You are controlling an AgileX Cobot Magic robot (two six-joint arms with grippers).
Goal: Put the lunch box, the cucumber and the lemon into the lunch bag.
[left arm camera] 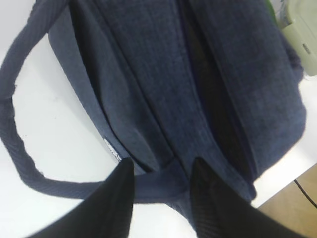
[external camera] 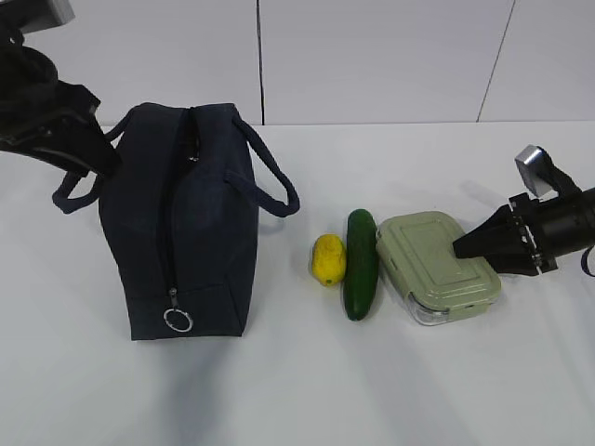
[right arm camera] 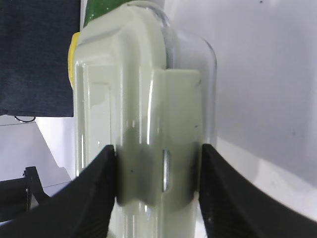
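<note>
The lunch bag (external camera: 181, 228) is standing on the white worktop (external camera: 390, 381) at the left of the exterior view, its long zipper running down the facing end to a metal ring pull (external camera: 178, 320) hanging near the bottom. One loop handle (external camera: 270, 181) is arching out to the right and the other is sticking out to the left, beside the dark left arm. In the left wrist view the left end effector (left arm camera: 161, 186) is sitting over the end of the bag, with its two black fingers (left arm camera: 119, 196) spread on either side of a band of navy fabric where the handle strap (left arm camera: 12, 144) joins the body; whether they are actually pinching that fabric cannot be told. To the right of the bag, and apart from it, the lemon (external camera: 328, 259) is lying just beside the cucumber (external camera: 360, 263), which is lying lengthwise just beside the lunch box (external camera: 435, 267). The lunch box is resting flat on the worktop with its pale green lid on. The right end effector (external camera: 462, 247) is reaching in from the right, and in the right wrist view its fingers (right arm camera: 94, 196) are pressing against both sides of the lid's snap tab (right arm camera: 158, 134), grasping the lunch box at its long right side while the box is sitting on the worktop.
</note>
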